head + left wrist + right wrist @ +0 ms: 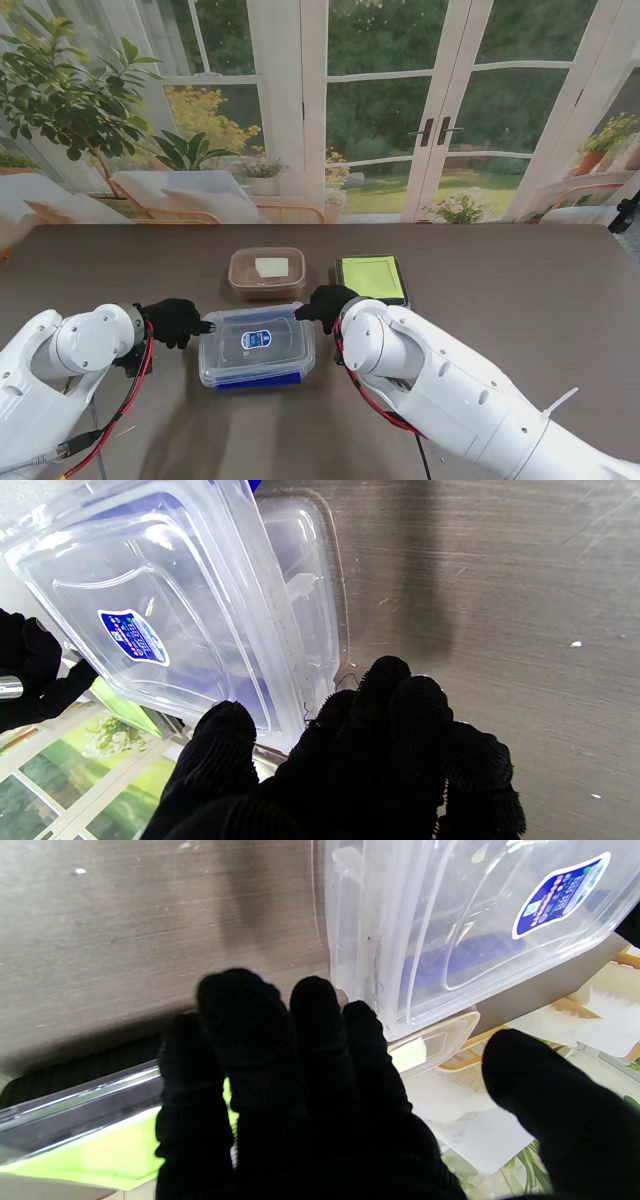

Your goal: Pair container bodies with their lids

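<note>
From the stand, the clear container (257,346) with its lid on and a blue label sits near the middle of the tabletop (520,290), toward my edge, flanked by the left hand (176,321) at its left end and the right hand (325,300) at its far right corner, with a brown container (266,272) and a green-lidded one (371,277) farther off. In the left wrist view the gloved fingers (400,705) lie pressed together beside the container's end, thumb apart, seemingly gripping nothing. The right wrist view shows its fingers (310,1010) bunched just beside the container wall, thumb spread wide, though contact is hard to judge.
</note>
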